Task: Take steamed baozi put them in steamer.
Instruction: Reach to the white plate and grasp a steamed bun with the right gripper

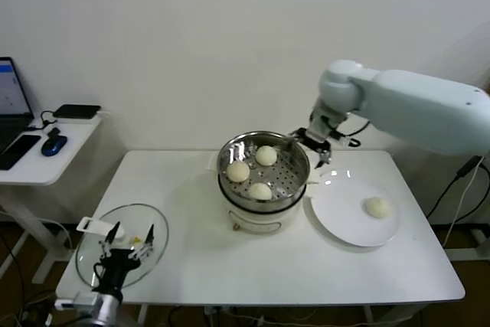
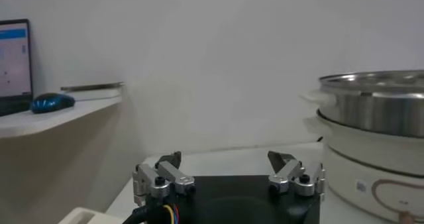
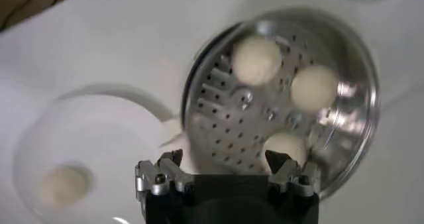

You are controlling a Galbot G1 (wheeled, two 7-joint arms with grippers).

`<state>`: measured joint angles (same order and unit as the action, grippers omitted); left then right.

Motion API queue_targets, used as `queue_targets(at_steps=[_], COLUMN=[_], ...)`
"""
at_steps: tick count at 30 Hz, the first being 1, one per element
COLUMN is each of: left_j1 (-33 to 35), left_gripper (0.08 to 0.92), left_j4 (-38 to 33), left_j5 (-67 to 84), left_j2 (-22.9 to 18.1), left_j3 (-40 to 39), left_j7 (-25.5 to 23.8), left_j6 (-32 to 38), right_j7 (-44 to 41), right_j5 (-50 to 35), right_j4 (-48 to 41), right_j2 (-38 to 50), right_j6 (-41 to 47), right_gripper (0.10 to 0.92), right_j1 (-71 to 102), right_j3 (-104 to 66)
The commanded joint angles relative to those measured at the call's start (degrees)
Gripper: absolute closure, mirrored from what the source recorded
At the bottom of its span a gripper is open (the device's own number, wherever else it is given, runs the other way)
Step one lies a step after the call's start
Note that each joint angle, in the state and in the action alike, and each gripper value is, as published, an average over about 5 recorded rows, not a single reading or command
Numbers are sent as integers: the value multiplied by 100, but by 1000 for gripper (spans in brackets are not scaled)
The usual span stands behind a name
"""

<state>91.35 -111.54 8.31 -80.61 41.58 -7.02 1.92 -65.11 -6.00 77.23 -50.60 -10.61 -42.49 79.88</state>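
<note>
1. Jaws first: the right gripper (image 1: 323, 151) is spread wide with nothing in it, hanging above the gap between the steamer (image 1: 264, 178) and the plate (image 1: 354, 212). The left gripper (image 1: 127, 244) is parked low over the glass lid (image 1: 122, 244) at the near left corner of the table (image 1: 230, 266), fingers apart and empty too.

2. Where the buns are: three baozi already sit on the perforated bottom of the basket, one toward the back (image 1: 266, 155), one on the left (image 1: 238, 171), one at the front (image 1: 260, 191). The last baozi (image 1: 376, 207) is alone on the plate, near its right side.

3. So by my count it's three down, one to go, and the right arm is the one for it.

4. How I'd play it: swing right and come down straight over that bun, fingers straddling it evenly, not clipping the plate rim.

5. Close gently. It looks soft, so I'd guess a hard squeeze dents it.

6. Lift clear of the steel rim before crossing back, then drop it into the open right-hand patch of the basket, which the right wrist view (image 3: 232, 129) shows as bare.
</note>
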Motion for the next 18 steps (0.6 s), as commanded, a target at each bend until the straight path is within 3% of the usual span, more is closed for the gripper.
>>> queue_targets(at_steps=[1, 9, 14, 18], left_j1=[-46, -37, -54, -49], left_gripper=[177, 177, 177, 177], left_j4=[-53, -17, -35, -29], left_j5=[34, 141, 119, 84], left_j2=[74, 207, 188, 170], left_j3=[-49, -93, -144, -164], left_j7=[-33, -122, -156, -166], left_j6=[-14, 95, 90, 78], right_j7=[148, 92, 51, 23], right_j5=[-1789, -514, 621, 1004], right_j4=[-479, -1166, -1777, -2141], right_j2=[1687, 2392, 2336, 2146], right_j6=[2011, 1674, 1292, 1090], right_gripper=[203, 203, 203, 203], right_j1=[-335, 1467, 2906, 3659], right_j3=[727, -767, -2152, -2752])
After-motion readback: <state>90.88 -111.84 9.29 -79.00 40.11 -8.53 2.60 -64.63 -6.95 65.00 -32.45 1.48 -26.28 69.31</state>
